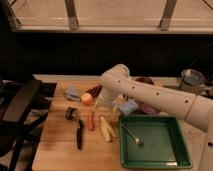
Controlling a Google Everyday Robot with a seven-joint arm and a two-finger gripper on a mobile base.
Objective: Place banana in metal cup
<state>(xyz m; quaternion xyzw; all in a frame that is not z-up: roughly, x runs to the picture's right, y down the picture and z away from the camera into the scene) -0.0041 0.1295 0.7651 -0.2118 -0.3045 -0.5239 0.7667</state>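
The banana [106, 129] is a pale yellow split piece lying on the wooden table [55, 150], just left of the green tray. The thin orange carrot [91, 120] lies beside it on the left. The small dark metal cup [70, 113] stands further left, by a black-handled tool [80, 135]. My gripper [103, 104] hangs at the end of the white arm, just above and behind the carrot and banana, right of the round orange fruit [87, 98]. It holds nothing that I can see.
A green tray [172, 150] with a small utensil [133, 135] fills the front right. A pale blue object [129, 106] and a purple bowl [149, 108] sit behind it, partly hidden by the arm. A grey-blue item [72, 92] and dark grapes [95, 90] lie at the back.
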